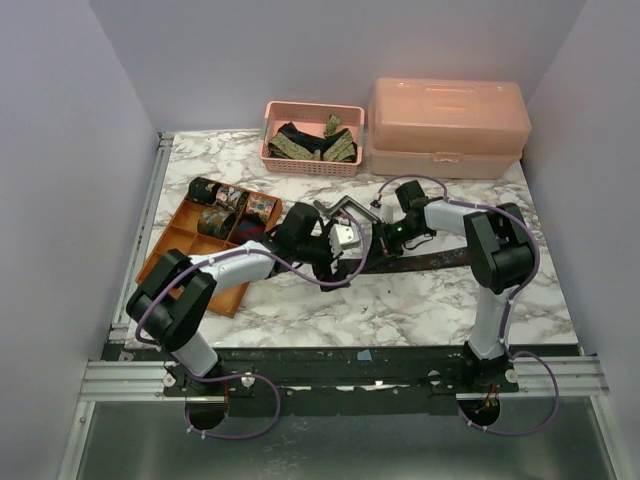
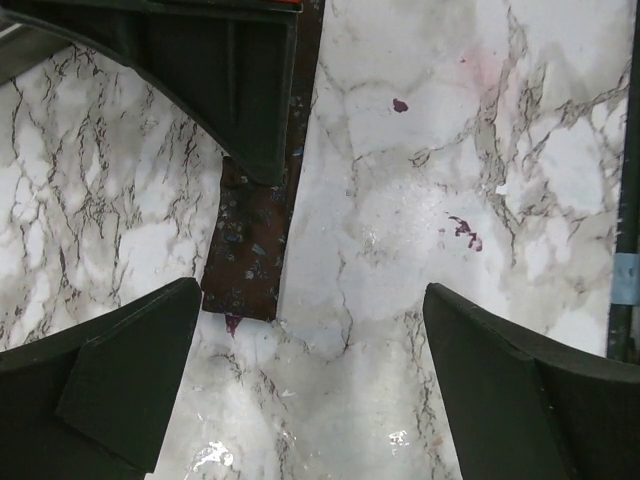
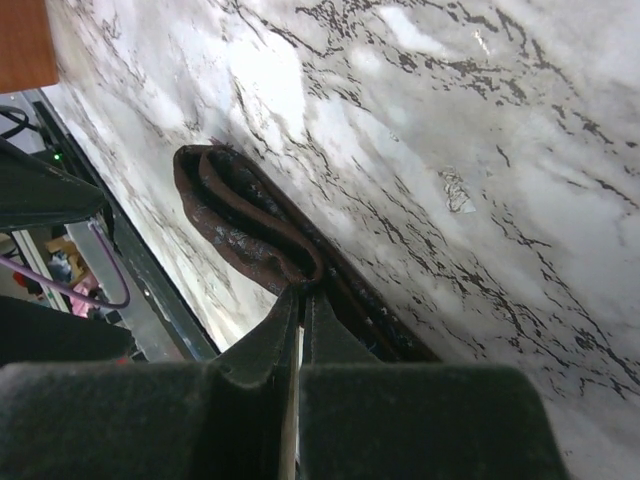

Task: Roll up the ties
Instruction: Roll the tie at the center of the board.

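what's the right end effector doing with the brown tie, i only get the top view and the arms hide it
observer: In the right wrist view the right end effector is pinched shut on the dark brown tie.
operator: is it rolled yet
observer: Not into a coil. The gripped part is doubled over into one loose, flat loop lying on the marble table.
operator: and the left one
observer: The left end effector is open wide above the table. A flat end of the tie lies just inside one finger, apparently untouched.
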### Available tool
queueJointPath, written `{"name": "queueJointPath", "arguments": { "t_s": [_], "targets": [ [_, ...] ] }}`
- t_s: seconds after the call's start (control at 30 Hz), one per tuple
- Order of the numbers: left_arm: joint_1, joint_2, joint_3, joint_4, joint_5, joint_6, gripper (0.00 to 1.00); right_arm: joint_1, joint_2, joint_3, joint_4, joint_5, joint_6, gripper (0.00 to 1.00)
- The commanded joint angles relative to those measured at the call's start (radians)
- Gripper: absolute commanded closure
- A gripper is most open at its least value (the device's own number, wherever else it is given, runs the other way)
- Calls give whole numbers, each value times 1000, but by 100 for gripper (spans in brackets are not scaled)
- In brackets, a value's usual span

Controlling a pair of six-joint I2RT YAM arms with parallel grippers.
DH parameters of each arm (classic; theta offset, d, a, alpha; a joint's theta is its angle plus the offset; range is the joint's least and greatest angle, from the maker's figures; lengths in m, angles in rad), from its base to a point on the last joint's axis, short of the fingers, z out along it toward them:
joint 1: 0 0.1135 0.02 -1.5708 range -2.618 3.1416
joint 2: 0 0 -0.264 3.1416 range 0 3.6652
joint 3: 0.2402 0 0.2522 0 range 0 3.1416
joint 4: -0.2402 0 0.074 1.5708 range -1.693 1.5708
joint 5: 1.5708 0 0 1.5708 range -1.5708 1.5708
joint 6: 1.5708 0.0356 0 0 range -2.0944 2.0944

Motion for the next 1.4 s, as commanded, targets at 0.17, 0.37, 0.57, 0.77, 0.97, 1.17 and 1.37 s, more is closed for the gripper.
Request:
{"name": "queueJointPath", "arguments": {
  "t_s": [0.17,0.37,0.57,0.77,0.97,1.17,1.37],
  "targets": [
    [-90,105,-21,167,-141,136,8,7,30,-15,-67,-1,-67,100],
    [-107,216,24,168,-188,196,19,7,14,-22,-77,-2,-75,100],
    [-117,273,63,131,-226,188,38,7,0,-19,-102,-11,-77,99],
    [-123,297,85,51,-174,220,65,-7,-23,9,-151,-51,-108,95],
    [-128,323,117,-5,-160,236,77,-135,-78,87,-324,-124,-233,75],
    [-138,335,135,-20,-151,241,79,-307,-81,106,-427,7,-323,77],
    [-153,356,171,-45,-126,228,79,-424,-56,76,-398,206,-381,82]
  ]
}}
